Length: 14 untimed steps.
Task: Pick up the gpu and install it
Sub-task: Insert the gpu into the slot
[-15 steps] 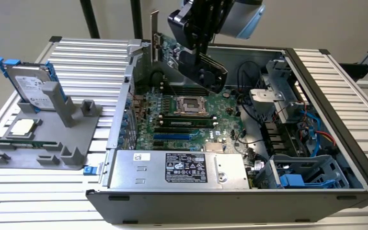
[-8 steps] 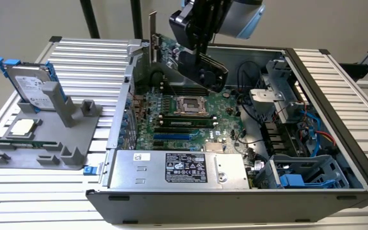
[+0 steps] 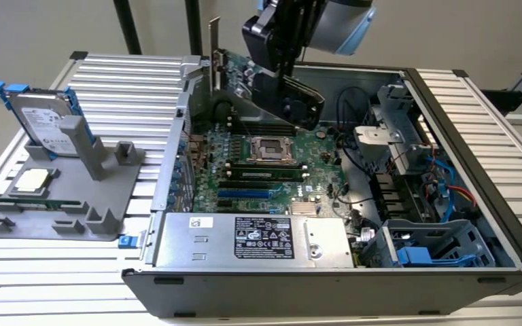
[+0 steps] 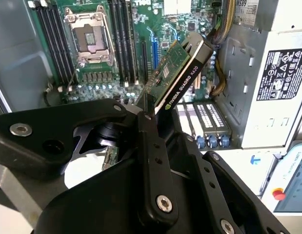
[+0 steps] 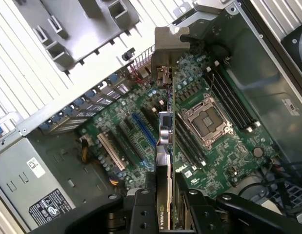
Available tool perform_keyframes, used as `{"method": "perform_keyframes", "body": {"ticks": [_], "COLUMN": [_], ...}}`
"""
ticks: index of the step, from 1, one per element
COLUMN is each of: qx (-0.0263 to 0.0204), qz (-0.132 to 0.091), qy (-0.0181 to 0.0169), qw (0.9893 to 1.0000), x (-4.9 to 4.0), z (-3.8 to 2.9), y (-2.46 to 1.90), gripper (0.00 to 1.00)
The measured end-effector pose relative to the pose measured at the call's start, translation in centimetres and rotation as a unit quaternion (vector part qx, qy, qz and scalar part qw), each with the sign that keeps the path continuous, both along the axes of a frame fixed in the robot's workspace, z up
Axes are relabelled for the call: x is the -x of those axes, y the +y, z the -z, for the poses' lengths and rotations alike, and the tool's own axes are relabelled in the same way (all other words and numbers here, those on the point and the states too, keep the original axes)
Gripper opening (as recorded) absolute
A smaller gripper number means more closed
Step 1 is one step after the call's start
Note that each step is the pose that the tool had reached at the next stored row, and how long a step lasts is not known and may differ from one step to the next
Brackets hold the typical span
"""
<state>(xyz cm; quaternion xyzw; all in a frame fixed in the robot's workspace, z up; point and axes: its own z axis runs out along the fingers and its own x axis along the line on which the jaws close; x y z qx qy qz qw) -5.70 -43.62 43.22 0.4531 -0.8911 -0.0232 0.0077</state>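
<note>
Green gpu (image 4: 182, 73) (tilted) above open case (image 3: 334, 288)

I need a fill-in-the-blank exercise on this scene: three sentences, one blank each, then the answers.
1. The gripper is shut on the ____, held above the motherboard inside the open case.
2. The silver hard drive stands in the grey fixture, outside the case, on the exterior view's ____ side.
3. The long blue slot on the motherboard is ____: no card sits in it.
Answers: gpu; left; empty.
</note>
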Motion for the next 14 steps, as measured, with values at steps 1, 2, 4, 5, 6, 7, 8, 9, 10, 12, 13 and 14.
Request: {"method": "perform_keyframes", "body": {"ticks": [1,2,4,5,6,7,8,9,10,12,13,14], "qx": [0.0,0.0,0.0,0.0,0.0,0.0,0.0,0.0,0.0,0.0,0.0,0.0], "qz": [-0.003,-0.006,-0.012,-0.015,-0.018,-0.02,-0.023,-0.026,-0.029,-0.035,-0.038,-0.04], "qy": [0.0,0.0,0.0,0.0,0.0,0.0,0.0,0.0,0.0,0.0,0.0,0.0], "qw": [1.0,1.0,0.9999,0.9999,0.9998,0.9998,0.9997,0.9997,0.9996,0.9994,0.9993,0.9992], "x": [0.0,0.0,0.0,0.0,0.0,0.0,0.0,0.0,0.0,0.0,0.0,0.0], "z": [0.0,0.0,0.0,0.0,0.0,0.0,0.0,0.0,0.0,0.0,0.0,0.0], "y": [0.0,0.0,0.0,0.0,0.0,0.0,0.0,0.0,0.0,0.0,0.0,0.0], "gripper": [0.0,0.0,0.0,0.0,0.0,0.0,0.0,0.0,0.0,0.0,0.0,0.0]}}
